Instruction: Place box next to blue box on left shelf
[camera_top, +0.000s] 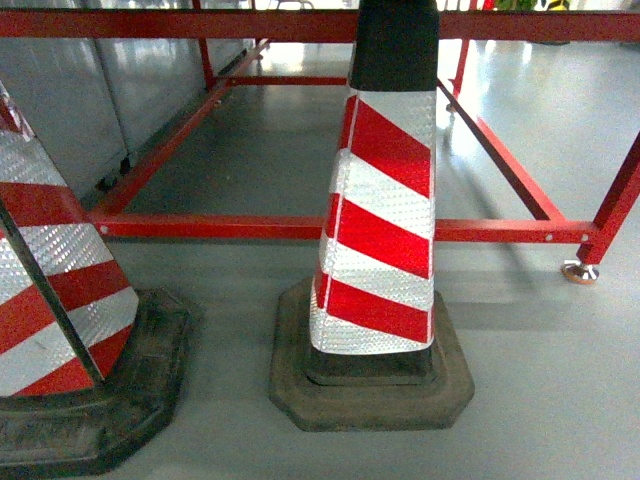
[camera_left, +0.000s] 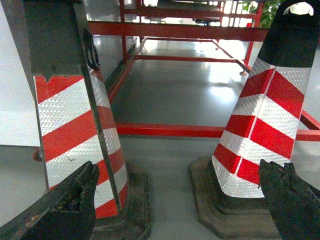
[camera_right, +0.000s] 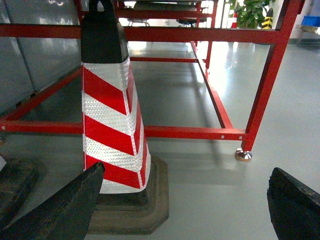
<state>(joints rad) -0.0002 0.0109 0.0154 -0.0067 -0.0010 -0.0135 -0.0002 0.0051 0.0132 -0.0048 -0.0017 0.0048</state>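
Observation:
The box, the blue box and the left shelf are out of view in all three views. In the left wrist view my left gripper (camera_left: 178, 175) is open, its dark fingers (camera_left: 70, 205) spread wide over bare grey floor between two striped cones. In the right wrist view my right gripper (camera_right: 187, 172) is also open and holds nothing, hanging over the floor to the right of a cone. Neither gripper shows in the head view.
A red-and-white striped cone (camera_top: 380, 230) on a black base stands straight ahead, and a second cone (camera_top: 50, 290) at the left. Behind them runs a red steel frame (camera_top: 250, 228) with a footed leg (camera_top: 580, 270). Grey panels (camera_top: 90, 90) line the left. Something small and blue (camera_right: 310, 21) sits far off at the right.

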